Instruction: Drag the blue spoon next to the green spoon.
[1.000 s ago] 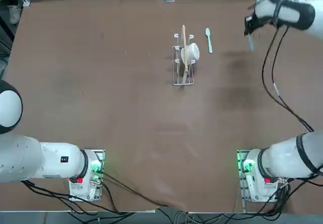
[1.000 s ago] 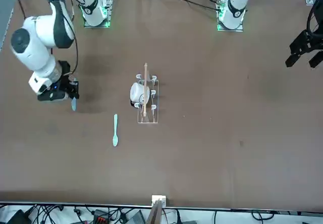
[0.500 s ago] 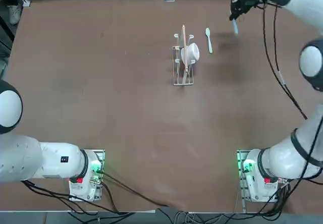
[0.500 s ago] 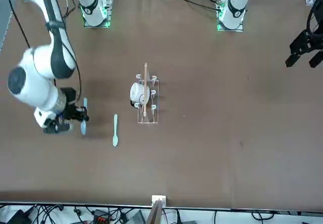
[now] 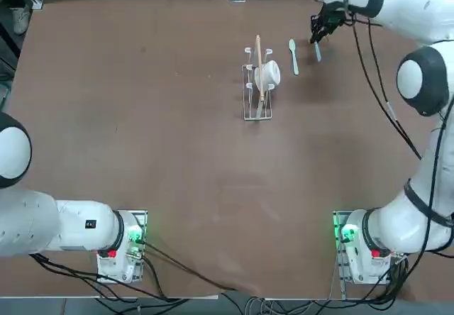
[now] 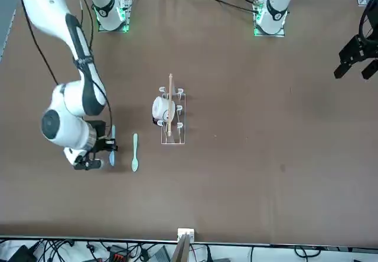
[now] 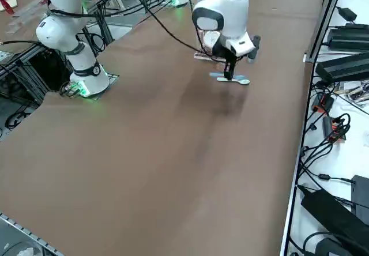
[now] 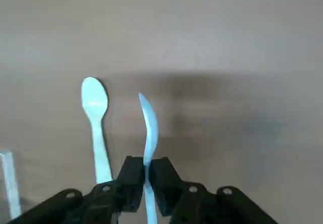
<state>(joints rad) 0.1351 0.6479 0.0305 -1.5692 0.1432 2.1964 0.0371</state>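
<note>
**Blue spoon held beside the green spoon**

The blue spoon (image 8: 148,128) sits clamped by its handle between the two fingers of the right tool (image 8: 145,176), turned on edge so that its bowl points away from the fingers. In the top view the blue spoon (image 5: 317,50) lies at about 3 o'clock from the green spoon (image 5: 293,55), just beside it, with a narrow strip of bare counter (image 5: 142,152) between them. The two spoons run roughly parallel. In the front view the blue spoon (image 6: 112,147) and the green spoon (image 6: 134,151) show the same small gap. Whether the blue spoon touches the counter cannot be told.

The right tool (image 5: 318,30) hangs at the counter's far edge, toward 1 o'clock from the counter's middle in the top view, with the white arm reaching over to it.

At 9 o'clock from the green spoon, near it, stands a wire rack (image 5: 257,88). It holds a white cup (image 5: 269,73) and a wooden stick (image 5: 259,70).
</note>
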